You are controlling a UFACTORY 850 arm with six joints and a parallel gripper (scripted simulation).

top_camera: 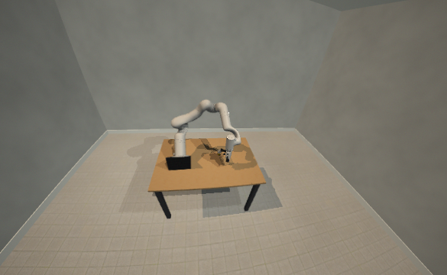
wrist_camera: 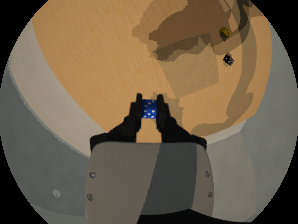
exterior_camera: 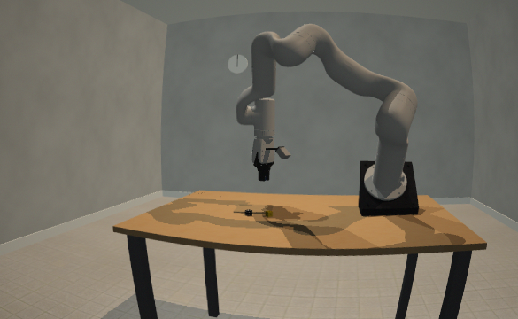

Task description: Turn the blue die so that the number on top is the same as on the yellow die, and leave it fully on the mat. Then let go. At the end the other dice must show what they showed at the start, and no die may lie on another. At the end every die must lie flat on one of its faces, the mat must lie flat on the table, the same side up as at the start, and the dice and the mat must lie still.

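The blue die [wrist_camera: 149,110] sits pinched between the two dark fingers of the gripper [wrist_camera: 149,112], lifted well above the table [exterior_camera: 374,235]. In the wrist view one blue face with white pips looks toward the camera; the pips are too small to count. The claw is clamped on the die, its jaws standing narrow with the cube filling the gap between them.

Judged from its look, the die is a small, rigid cube, light enough that weight will not trouble the grip. Its faces are probably smooth, so it could twist or slide if held by edges or corners. The sound hold is on two opposite flat faces, pads centred, which appears to be how it is held now. Being stiff, it will not deform, but dropped from this height it would likely bounce and tumble to an unwanted face, so it should be lowered close to the surface before release.

Below, the yellow die [exterior_camera: 268,213] lies on the table, with a dark die [exterior_camera: 249,213] just beside it; the wrist view shows the same pair, near each other but apart. A thin dark strip by the dark die may be the mat's edge, though that cannot be told for certain. The arm [exterior_camera: 351,80] arches over from its black base [exterior_camera: 389,201].
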